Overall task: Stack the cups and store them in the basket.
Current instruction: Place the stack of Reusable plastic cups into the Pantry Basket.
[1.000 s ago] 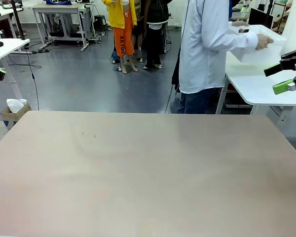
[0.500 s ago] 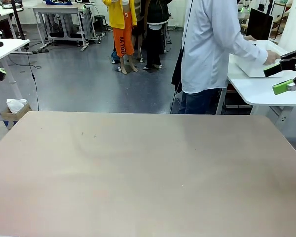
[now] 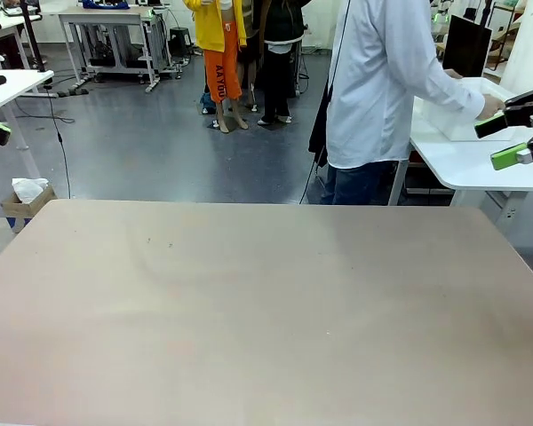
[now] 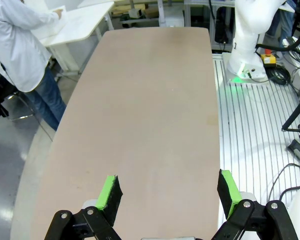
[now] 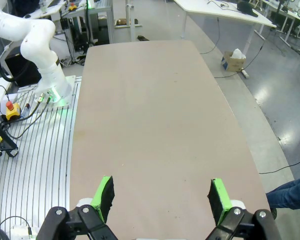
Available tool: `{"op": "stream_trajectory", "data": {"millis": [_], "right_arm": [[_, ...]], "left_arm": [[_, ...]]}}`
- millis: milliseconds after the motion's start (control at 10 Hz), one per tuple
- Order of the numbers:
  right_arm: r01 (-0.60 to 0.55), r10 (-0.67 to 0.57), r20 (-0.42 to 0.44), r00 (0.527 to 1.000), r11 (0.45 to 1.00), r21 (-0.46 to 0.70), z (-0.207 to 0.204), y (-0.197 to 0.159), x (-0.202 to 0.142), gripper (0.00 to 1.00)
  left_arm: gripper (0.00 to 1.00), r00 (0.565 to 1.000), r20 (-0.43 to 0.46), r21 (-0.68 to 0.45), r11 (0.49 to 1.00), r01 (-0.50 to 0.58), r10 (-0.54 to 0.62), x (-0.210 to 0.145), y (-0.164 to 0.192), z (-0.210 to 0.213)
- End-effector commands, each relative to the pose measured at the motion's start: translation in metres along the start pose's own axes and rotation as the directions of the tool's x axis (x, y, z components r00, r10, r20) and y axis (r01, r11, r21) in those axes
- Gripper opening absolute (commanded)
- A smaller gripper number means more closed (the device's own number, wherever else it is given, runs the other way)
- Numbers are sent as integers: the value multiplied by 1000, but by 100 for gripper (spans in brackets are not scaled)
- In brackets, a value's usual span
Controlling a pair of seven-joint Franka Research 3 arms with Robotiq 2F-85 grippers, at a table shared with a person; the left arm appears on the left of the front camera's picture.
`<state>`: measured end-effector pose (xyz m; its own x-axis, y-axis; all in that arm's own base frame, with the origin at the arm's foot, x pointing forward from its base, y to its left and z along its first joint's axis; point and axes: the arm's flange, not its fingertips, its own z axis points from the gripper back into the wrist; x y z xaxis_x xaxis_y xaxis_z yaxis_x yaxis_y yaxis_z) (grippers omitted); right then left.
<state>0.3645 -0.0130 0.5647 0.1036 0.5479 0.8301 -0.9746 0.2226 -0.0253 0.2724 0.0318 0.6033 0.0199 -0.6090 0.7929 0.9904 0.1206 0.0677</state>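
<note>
Basket, large white rectangular plastic bin (image 3: 462,114), sits far right on a side counter (image 3: 480,160) under the person's hand (image 3: 490,105), nearest the right gripper (image 3: 513,138); both grippers' jaws gape wide, empty.

Below both sets of parted jaws: tabletop (image 3: 249,302). Beyond its far edge, right of centre: person (image 3: 382,89), turned toward side table (image 3: 480,160) at far right. On that side table, at person's hand: basket (image 3: 457,115), just behind right gripper (image 3: 518,133).
</note>
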Motion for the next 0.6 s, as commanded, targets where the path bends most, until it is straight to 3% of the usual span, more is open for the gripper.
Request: {"op": "stream_trajectory", "data": {"millis": [0, 500], "right_arm": [[1, -1, 27, 1000, 1000, -1, -2, 2, 1, 100], [1, -1, 27, 1000, 1000, -1, -2, 2, 1, 100]], "left_arm": [[100, 1000, 9, -3, 1000, -10, 10, 4, 1, 1], [100, 1000, 9, -3, 1000, -10, 10, 4, 1, 1]]}}
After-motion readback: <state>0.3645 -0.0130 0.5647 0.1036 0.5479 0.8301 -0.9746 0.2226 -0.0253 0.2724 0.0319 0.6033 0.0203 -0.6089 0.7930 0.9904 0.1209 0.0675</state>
